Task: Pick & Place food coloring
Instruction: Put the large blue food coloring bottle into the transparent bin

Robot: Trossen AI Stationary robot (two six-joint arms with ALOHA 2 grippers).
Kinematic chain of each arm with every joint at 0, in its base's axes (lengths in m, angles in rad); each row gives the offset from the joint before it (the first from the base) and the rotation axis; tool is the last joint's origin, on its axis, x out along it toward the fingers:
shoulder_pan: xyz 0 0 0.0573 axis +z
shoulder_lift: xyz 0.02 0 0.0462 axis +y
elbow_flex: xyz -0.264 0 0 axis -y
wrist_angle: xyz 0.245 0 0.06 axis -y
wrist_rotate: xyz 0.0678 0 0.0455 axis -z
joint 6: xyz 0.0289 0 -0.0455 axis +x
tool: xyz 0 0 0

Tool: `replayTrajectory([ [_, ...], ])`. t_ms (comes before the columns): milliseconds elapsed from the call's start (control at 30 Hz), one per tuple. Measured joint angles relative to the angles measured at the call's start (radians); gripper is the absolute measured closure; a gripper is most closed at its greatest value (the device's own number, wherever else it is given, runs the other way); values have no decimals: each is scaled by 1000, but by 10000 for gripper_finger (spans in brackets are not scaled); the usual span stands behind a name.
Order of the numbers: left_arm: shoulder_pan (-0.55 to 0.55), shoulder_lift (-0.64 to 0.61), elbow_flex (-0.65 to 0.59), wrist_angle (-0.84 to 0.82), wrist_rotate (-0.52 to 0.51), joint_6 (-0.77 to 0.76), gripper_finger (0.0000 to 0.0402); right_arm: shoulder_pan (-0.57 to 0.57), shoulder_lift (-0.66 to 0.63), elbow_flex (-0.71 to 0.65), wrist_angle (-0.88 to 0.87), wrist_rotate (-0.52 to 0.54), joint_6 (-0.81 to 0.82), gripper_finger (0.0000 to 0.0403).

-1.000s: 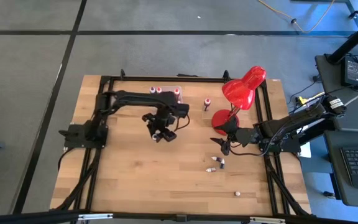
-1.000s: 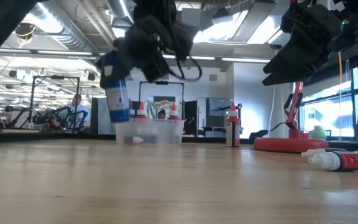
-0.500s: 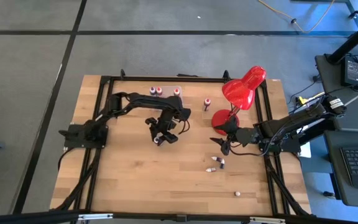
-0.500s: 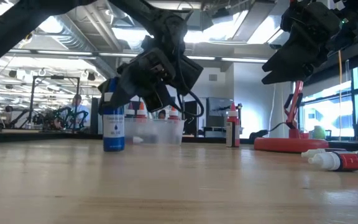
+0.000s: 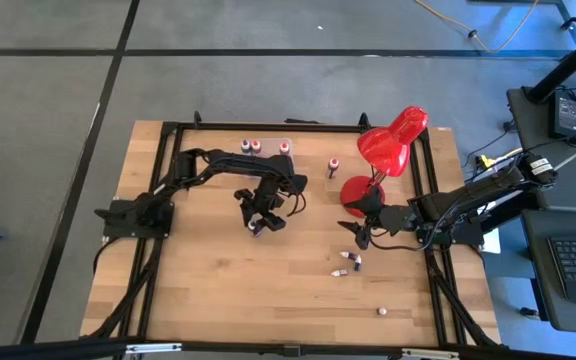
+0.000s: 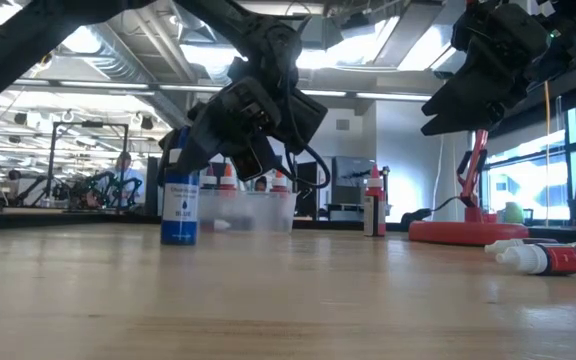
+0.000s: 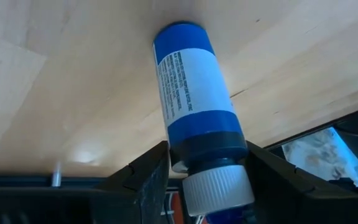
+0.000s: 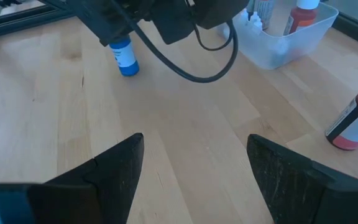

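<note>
High view: left end effector point(image 5: 259, 218) mid-frame, letting go of blue food coloring bottle point(image 5: 257, 227); right end effector point(image 5: 356, 233) right of centre, fingers apart, holding nothing.
Low view: bottle upright on table point(image 6: 288, 300), left of centre.
Left wrist: fingers point(image 7: 143, 177) open around bottle neck.

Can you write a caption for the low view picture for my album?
Left gripper stands the blue food coloring bottle upright on the wooden table.
</note>
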Motion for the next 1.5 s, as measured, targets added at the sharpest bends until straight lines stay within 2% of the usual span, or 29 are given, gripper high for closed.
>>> replayTrajectory([
  [167, 0, 0, 0, 0, -48, -2, 194, 0, 0, 0, 0, 0, -2, 114],
  [533, 0, 0, 0, -1, -31, -10, 129, 0, 0, 0, 0, 0, -1, 114],
  [867, 18, -9, 81, -1, 0, -11, 128, 0, 0, -1, -1, 0, -4, 114],
  [1033, 57, -9, 145, -1, -68, -46, 129, 0, 0, -1, -1, 0, -4, 114],
  [1167, 92, -15, 206, 1, -85, -47, 130, 0, 0, -1, -1, 0, -4, 114],
  [1267, 109, -54, 284, 0, -160, -32, 130, 0, 0, -1, -3, 0, -4, 114],
  [1400, 116, -162, 377, 0, -347, -2, 130, 0, 0, -1, -6, 0, 0, 114],
  [1500, 98, -280, 394, -1, -507, 7, 129, 0, 0, -1, -6, 0, 0, 114],
])
